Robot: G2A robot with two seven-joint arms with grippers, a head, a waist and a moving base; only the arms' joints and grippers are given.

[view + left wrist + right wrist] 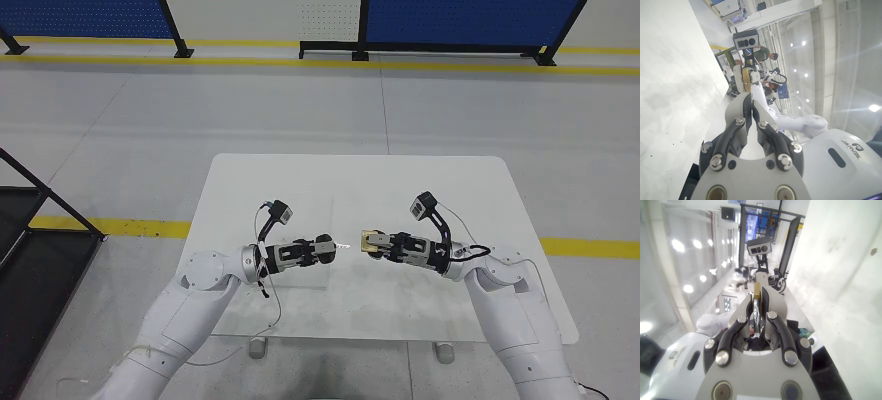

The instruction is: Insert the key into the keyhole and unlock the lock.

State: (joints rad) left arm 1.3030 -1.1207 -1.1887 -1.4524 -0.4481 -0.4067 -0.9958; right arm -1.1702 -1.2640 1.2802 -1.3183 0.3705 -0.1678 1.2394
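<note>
White table (300, 190) seen on grey floor (120, 120). Yellow line (250, 62) marked across floor well beyond table's far edge. Second yellow line (130, 227) seen passing under table, shown both sides. Blue panels (460, 20) stood on black feet along far line. Black frame (40, 215) noted off table's left side. Dark specks (674, 144) scattered on tabletop.

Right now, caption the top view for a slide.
Left gripper aims the key at the brass padlock in the right gripper, a gap between them.
</note>
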